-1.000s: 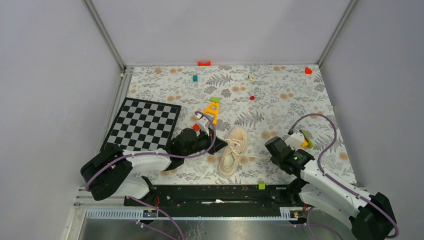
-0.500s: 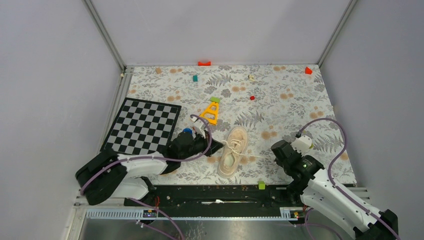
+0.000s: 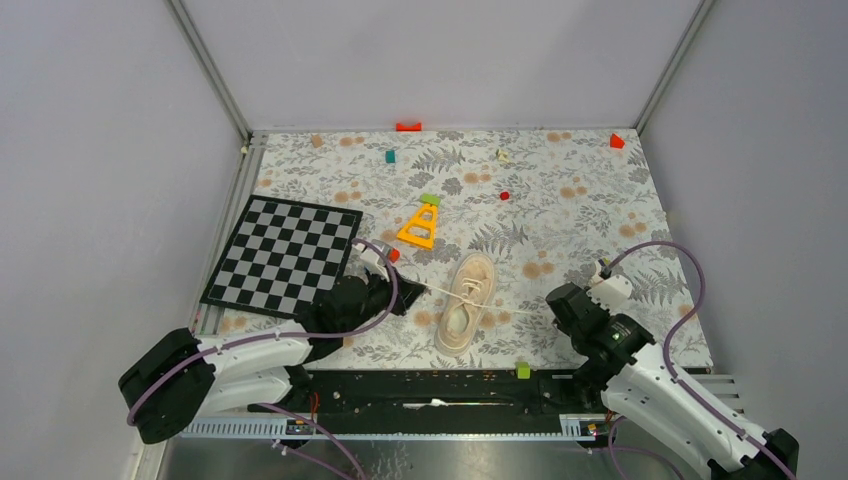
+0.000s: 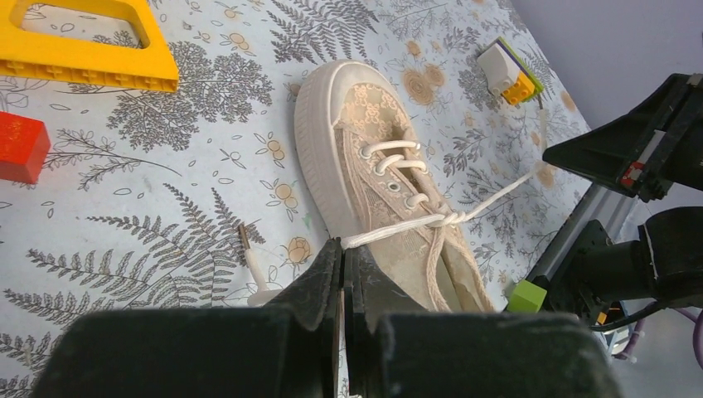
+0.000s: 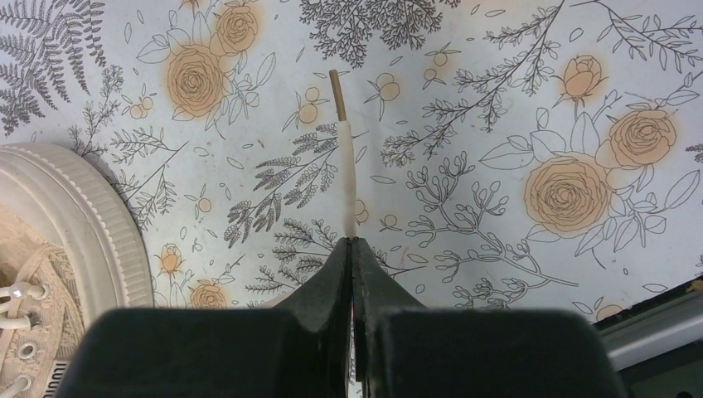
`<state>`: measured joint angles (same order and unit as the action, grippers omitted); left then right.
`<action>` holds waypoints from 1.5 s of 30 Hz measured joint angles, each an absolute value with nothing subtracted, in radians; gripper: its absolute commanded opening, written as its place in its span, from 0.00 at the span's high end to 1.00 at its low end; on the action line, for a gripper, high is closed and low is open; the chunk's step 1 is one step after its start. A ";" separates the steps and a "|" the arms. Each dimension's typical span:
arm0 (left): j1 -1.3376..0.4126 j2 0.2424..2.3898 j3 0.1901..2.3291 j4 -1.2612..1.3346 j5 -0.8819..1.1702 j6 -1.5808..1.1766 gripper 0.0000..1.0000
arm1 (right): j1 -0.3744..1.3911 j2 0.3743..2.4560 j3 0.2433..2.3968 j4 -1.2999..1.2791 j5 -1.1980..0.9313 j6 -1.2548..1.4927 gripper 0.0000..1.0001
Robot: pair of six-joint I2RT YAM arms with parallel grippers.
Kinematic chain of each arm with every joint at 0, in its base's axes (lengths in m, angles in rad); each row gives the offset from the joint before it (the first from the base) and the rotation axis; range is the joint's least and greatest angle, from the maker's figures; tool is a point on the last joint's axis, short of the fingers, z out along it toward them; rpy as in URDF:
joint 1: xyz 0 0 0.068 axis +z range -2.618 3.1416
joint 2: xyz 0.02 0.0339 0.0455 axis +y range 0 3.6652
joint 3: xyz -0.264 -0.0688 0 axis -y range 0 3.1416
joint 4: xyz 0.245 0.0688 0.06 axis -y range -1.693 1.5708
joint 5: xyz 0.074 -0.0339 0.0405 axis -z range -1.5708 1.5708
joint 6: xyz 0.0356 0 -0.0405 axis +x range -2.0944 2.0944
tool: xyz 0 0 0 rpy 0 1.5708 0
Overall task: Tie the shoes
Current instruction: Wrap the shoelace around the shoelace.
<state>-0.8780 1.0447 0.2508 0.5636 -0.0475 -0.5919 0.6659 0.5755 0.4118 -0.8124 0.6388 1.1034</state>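
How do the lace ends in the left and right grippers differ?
The left lace end bends sideways from the left gripper, pinched close beside the shoe; the right lace end sticks straight ahead from the right gripper, farther from the shoe. Both are cream, brown-tipped, in shut jaws.

No readable text, brand, number or sign in any view, except partly visible letters on a label on the sneaker. Sneaker (image 4: 369, 112), just ahead of the left gripper (image 4: 342, 249), shows a woven pattern, no legible logo. Checkerboard (image 3: 285, 255), off to that gripper's side, is plain unlabelled squares.
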 measured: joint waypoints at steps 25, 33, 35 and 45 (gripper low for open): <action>-0.878 1.234 0.406 0.446 0.027 -0.548 1.00 | 0.666 0.522 0.495 -0.863 0.634 1.010 0.51; -0.878 1.255 0.458 0.404 0.053 -0.530 1.00 | 0.667 0.614 0.540 -0.495 0.319 0.673 0.49; -0.878 1.259 0.466 0.391 0.057 -0.529 1.00 | 0.677 0.700 0.548 -0.386 0.200 0.583 0.47; -0.878 1.238 0.509 0.359 0.065 -0.517 1.00 | 0.842 1.151 0.719 -0.082 -0.131 0.281 0.55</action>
<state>-0.8780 1.2385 0.5087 0.3588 0.0650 -0.5171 0.8425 1.1515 0.7185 -0.0818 -0.1310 0.2813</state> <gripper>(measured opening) 0.014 0.509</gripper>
